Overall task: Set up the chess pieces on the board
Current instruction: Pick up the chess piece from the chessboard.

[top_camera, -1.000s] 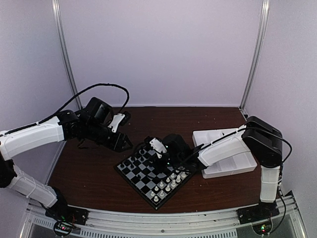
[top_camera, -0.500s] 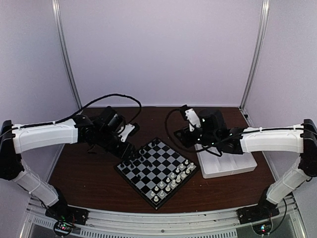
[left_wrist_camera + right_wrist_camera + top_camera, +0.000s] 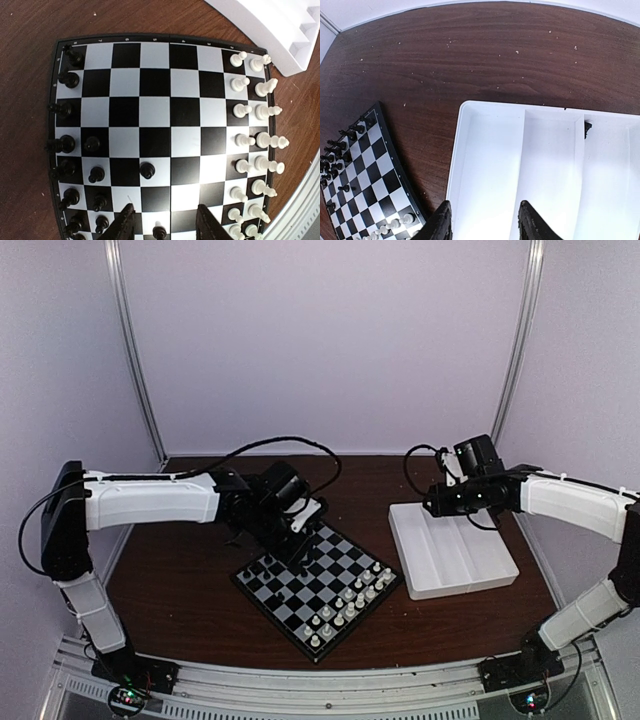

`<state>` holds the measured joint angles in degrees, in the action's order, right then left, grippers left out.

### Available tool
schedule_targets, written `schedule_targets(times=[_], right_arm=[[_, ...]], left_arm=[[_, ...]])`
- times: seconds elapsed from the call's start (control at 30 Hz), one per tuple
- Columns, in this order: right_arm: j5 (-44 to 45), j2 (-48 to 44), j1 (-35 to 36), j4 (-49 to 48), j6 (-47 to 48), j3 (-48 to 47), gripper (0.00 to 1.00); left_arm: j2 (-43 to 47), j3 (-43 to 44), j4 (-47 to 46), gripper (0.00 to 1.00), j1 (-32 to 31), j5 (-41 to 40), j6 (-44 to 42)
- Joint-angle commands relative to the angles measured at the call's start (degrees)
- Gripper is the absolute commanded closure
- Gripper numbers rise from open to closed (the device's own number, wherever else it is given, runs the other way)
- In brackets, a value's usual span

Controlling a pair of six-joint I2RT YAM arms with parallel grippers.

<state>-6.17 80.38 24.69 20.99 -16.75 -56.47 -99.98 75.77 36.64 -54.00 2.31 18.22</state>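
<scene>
The board (image 3: 300,592) lies at the table's middle. Black chess pieces (image 3: 65,145) line its left edge in the left wrist view, and two black pawns stand further in. My left gripper (image 3: 165,222) hovers open over the board's black side (image 3: 268,565); a black piece (image 3: 160,231) stands on a square below the gap, untouched. My right gripper (image 3: 485,222) is open and empty above the white tray (image 3: 490,165). One small black piece (image 3: 587,128) lies in a far compartment of that tray.
White chessmen (image 3: 255,111) fill two rows on the board's other side (image 3: 345,605). The tray (image 3: 450,560) sits right of the board on the brown table. White walls with metal posts enclose the back and sides.
My right arm has left the board, swung right to the tray and opened. My left arm has reached rightward from the table's left to over the board's black side.
</scene>
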Motion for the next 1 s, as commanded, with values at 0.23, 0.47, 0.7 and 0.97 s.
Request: schedule_targets(times=[0.23,0.47,0.7,0.97], right_arm=[[-2.7,-5.6,-2.1,-0.2,-1.7,4.7,0.54],[-3.5,-7.3,-2.8,-2.4,-2.2,6.5,0.54],[-3.4,-8.8,-3.1,-4.3,-2.1,8.2,0.52],[-5.0,-8.7,-3.4,-6.0,-2.4,9.1,0.51]], left_arm=[[-8.9,8.5,7.1,0.63,-1.8,-4.4,-1.9],[-11.0,9.2,7.7,0.68,-1.8,-4.8,-2.3],[-13.4,10.2,7.6,0.69,-1.8,-5.0,-2.4],[-15.1,11.9,8.3,0.75,-1.8,-6.0,-3.0]])
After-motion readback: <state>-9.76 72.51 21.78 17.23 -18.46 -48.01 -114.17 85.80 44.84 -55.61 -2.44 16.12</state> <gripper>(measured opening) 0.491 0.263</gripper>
